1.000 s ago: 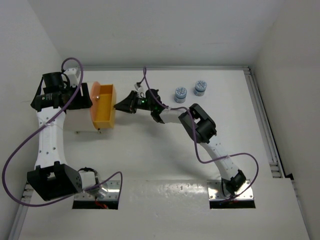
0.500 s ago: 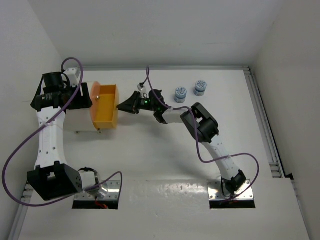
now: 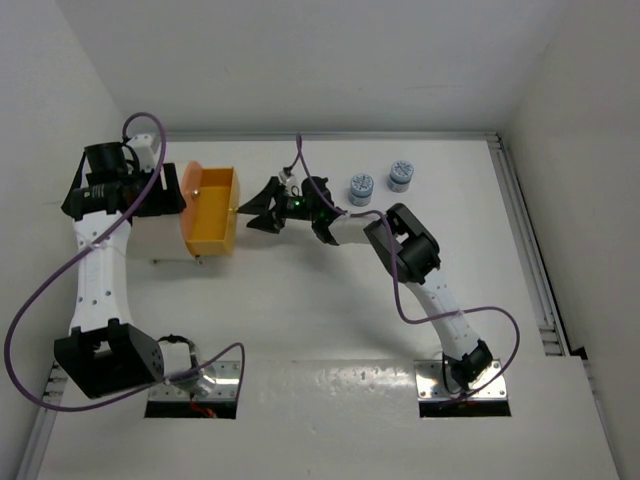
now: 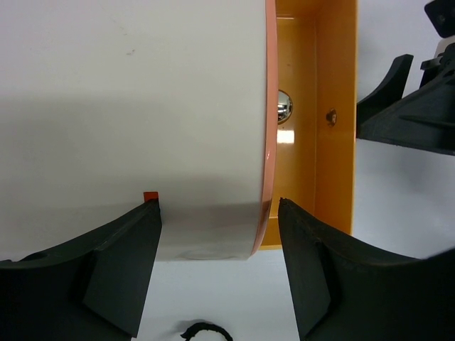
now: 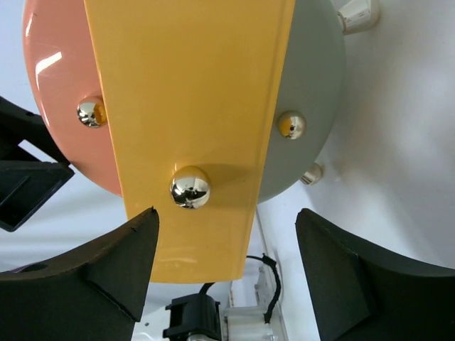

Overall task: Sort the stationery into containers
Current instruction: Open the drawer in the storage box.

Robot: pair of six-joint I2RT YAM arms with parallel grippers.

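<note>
The left end effector (image 4: 217,206) spreads wide astride the cream-coloured plastic drum (image 4: 142,106). Its orange box-shaped drawer (image 3: 208,210) juts out over the bench (image 3: 300,320). The right end effector (image 5: 226,217) gapes wide, facing the drawer's chrome knob (image 5: 190,186). Further right stand two small round blue-and-white pieces (image 3: 361,188) (image 3: 401,174).

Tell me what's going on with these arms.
The left gripper, open, straddles the front edge of the cream drum. The right gripper, also open, faces the pulled-out orange drawer, its knob lined up between the jaws. Two blue-and-white pieces sit unsorted on the table.
</note>
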